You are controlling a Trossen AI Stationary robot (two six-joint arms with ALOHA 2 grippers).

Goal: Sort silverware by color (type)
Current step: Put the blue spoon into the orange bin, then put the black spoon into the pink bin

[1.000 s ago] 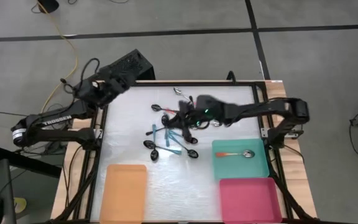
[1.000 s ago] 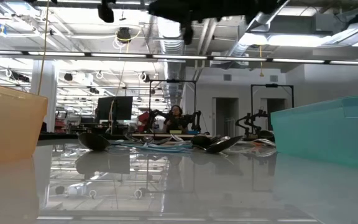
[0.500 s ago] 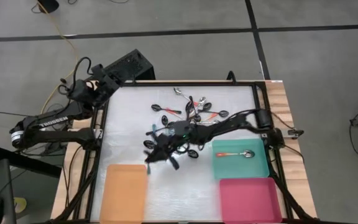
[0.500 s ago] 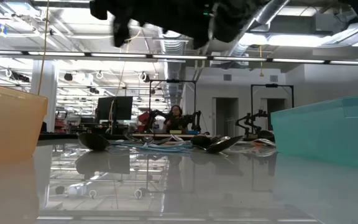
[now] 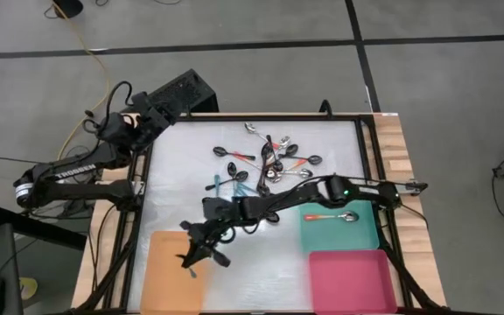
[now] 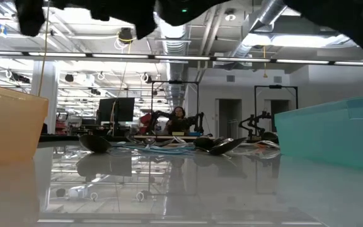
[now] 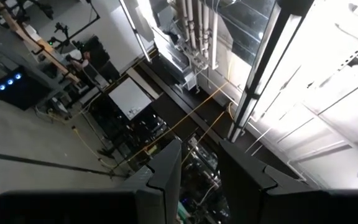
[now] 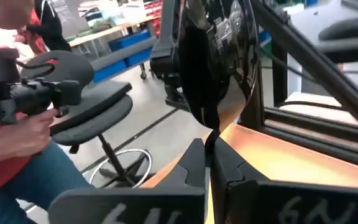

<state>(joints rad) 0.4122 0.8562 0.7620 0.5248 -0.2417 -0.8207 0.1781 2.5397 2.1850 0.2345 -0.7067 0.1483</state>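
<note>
The right arm has swung across from the pile, out over the orange tray (image 5: 160,280) at the near left of the table (image 5: 234,280). The right gripper (image 5: 201,254) hangs well above that tray's right part, fingers (image 8: 191,165) pinched tight on a spoon (image 8: 219,50); the dark shiny bowl stands up large in the wrist view, and a bit of teal handle pokes out below the gripper in the high view. Back in the middle and far part of the table, the silverware pile (image 5: 265,162) sits loose, teal, red and metal handles mixed. One red-handled spoon (image 5: 331,216) lies in the teal tray (image 5: 366,236) on the right. The pink tray (image 5: 353,280) sits near right. The left gripper (image 5: 138,118) waits off the far-left corner, fingers (image 7: 166,171) parted a little, holding nothing.
</note>
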